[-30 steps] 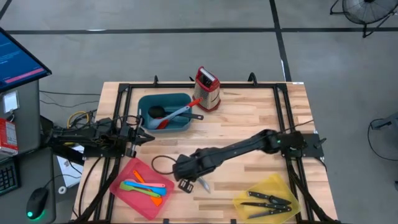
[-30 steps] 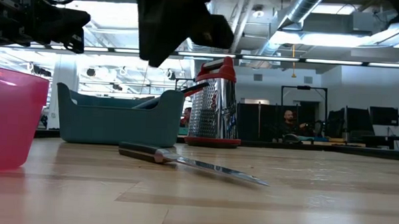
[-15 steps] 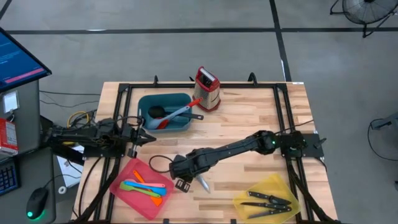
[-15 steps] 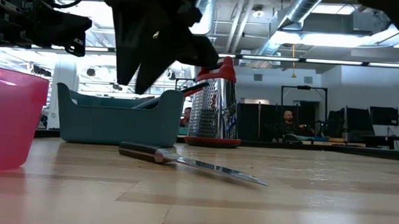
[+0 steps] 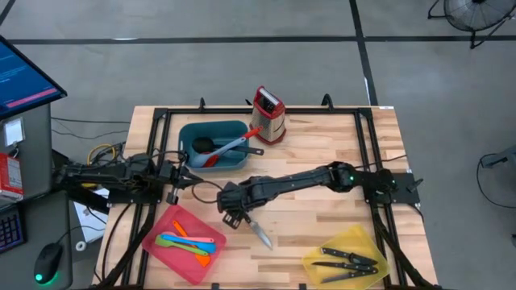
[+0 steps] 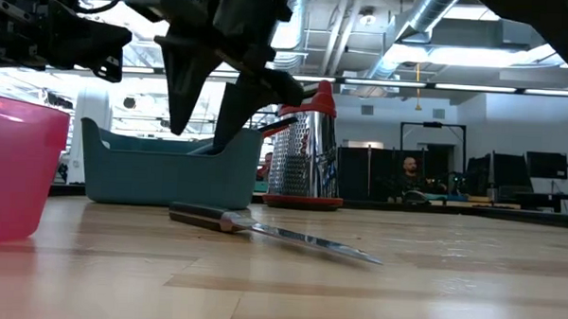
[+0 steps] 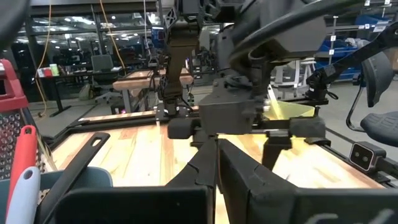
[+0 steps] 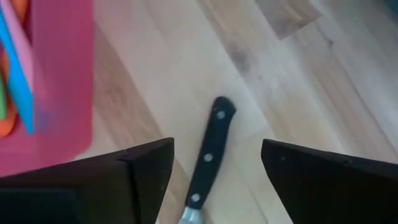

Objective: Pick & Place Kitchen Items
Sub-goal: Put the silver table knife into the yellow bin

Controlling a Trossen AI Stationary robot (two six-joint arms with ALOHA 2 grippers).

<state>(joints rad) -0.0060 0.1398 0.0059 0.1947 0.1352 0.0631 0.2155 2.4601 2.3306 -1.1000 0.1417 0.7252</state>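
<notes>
1. I have the right gripper [image 5: 231, 216] hanging over the middle of the wooden table [image 5: 322, 145], lower centre of the high view. Its two dark fingers stand apart with nothing between them.
2. The thing I am after is the black-handled steel knife [image 5: 255, 229]. It lies flat on the bare wood just right of the red tray [image 5: 165, 229], handle toward the gripper and blade running down and right.
3. In the right wrist view the riveted handle [image 8: 208, 155] sits between my open fingers, still below them and untouched.
4. I judge the knife stiff and fairly light, with a smooth blade that would slip and could scratch. The handle is the place to take it, across its width near the middle rivets.
5. It lies very low on the table, as the low view [image 6: 263, 227] shows, so I expect the fingertips must reach almost to the wood to close on it.
6. The likely home is the yellow tray [image 5: 363, 240] at the lower right, where other black-handled knives [image 5: 343, 258] already lie; how many, I cannot say for sure.
7. The left gripper [image 5: 184, 178] waits at the table's left edge beside the teal tray [image 5: 238, 127], fingers together and empty.
</notes>
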